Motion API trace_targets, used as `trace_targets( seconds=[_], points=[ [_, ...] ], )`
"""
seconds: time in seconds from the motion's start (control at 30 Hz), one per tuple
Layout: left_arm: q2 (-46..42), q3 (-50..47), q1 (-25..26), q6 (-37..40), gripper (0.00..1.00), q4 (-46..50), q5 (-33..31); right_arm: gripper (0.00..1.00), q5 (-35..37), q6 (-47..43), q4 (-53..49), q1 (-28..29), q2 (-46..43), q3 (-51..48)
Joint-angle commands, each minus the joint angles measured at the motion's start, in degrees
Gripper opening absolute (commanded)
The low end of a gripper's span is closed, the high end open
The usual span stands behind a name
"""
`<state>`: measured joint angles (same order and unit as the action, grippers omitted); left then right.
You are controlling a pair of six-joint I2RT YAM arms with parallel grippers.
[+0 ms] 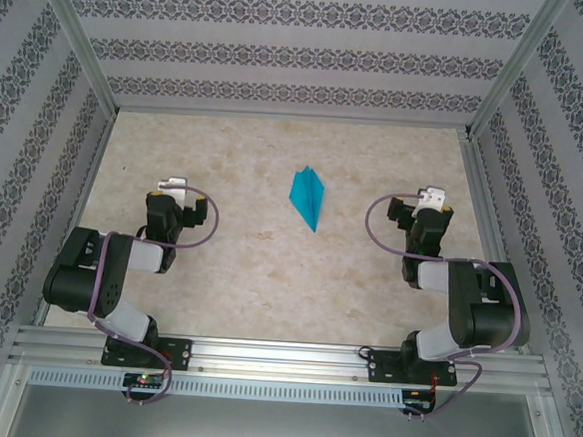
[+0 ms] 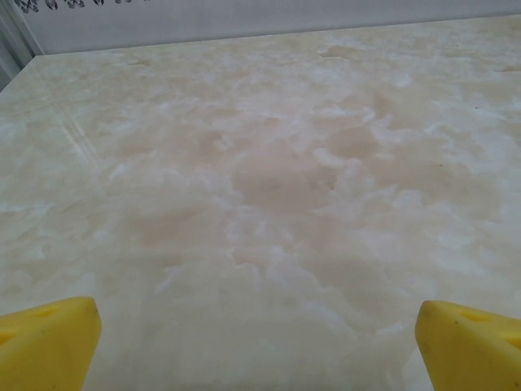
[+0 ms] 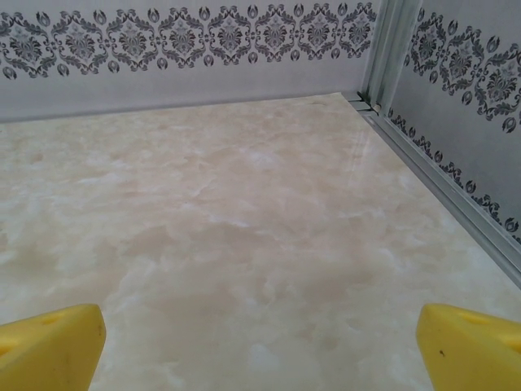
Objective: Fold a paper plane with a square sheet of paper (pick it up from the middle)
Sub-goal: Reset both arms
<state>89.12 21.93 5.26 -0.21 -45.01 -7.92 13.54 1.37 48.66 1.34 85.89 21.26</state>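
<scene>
Blue paper plane point(image 1: 308, 197) lies near the middle of the table point(image 1: 218, 273), between both arms and well apart from them. The left fingers point(image 2: 49, 342) and right fingers point(image 3: 468, 346) are spread wide, holding nothing.

We find bright, soft, even light over the pale tabletop point(image 1: 267, 287), shadows faint. The overhead view is sharp; both wrist views run slightly hazy (the near yellow fingertips point(image 2: 49, 346) look soft), the tabletop washed out.

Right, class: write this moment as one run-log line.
paper plane: folded, lying on table, untouched | left gripper: open, empty | right gripper: open, empty
</scene>
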Motion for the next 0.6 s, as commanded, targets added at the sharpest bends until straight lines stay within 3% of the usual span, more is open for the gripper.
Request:
trace_targets(
  seconds=[0.0, 0.57],
  points=[
    [0.31, 1.48, -0.77, 1.43, 1.00, -3.11, 1.90, 0.98, -1.08, -0.40, 2.40, -0.51, 0.03, 0.47],
    [0.45, 2.01, -1.04, 2.23, 1.00, -2.27, 4.94, 0.98, -2.47, -0.87, 2.94, -0.53, -0.08, 0.07]
  ],
)
